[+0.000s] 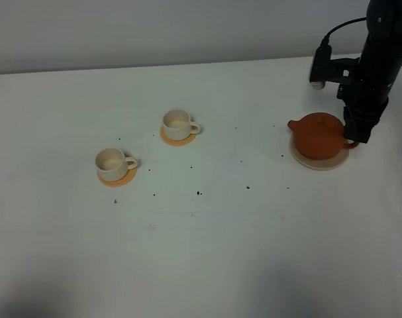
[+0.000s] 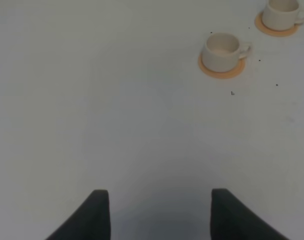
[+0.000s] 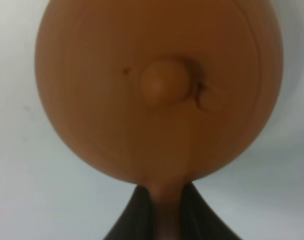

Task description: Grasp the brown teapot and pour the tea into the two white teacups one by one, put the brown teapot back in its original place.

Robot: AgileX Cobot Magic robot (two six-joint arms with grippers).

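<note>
The brown teapot (image 1: pixel 318 135) sits on the pale beige disc (image 1: pixel 320 161) at the right of the table, spout pointing left. My right gripper (image 1: pixel 355 137) comes down on its loop handle. In the right wrist view the teapot (image 3: pixel 157 90) fills the frame and my right gripper (image 3: pixel 168 215) has both fingers pressed on the handle. Two white teacups stand on orange coasters at the left: one (image 1: pixel 177 124) further back, one (image 1: pixel 112 163) nearer. In the left wrist view they show as the near cup (image 2: pixel 222 50) and the far cup (image 2: pixel 282 12). My left gripper (image 2: pixel 159 215) is open and empty over bare table.
The white table (image 1: pixel 207 232) has small dark specks scattered across its middle. A grey wall runs along the back edge. The right arm's black body (image 1: pixel 376 59) and cable rise above the teapot.
</note>
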